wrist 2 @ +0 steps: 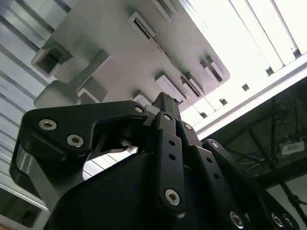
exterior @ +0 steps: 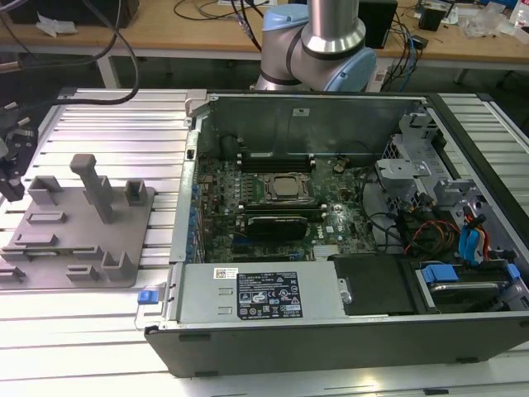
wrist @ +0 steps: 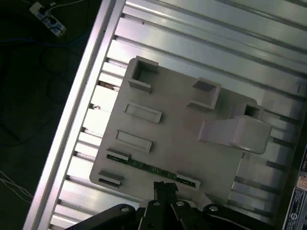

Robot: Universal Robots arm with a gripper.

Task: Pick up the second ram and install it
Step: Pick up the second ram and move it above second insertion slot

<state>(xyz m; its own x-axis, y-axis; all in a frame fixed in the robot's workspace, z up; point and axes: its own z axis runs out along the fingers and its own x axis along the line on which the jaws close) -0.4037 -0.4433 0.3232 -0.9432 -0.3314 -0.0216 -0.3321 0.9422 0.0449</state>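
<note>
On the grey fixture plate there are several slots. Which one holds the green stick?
The slot nearest the gripper, at the plate's edge: the second ram lies in it. The other slots look plain grey.

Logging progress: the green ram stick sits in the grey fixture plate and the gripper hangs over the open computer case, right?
Not quite. The gripper hangs by the ram stick at the grey fixture plate, as the first wrist view shows. The rest holds.
</note>
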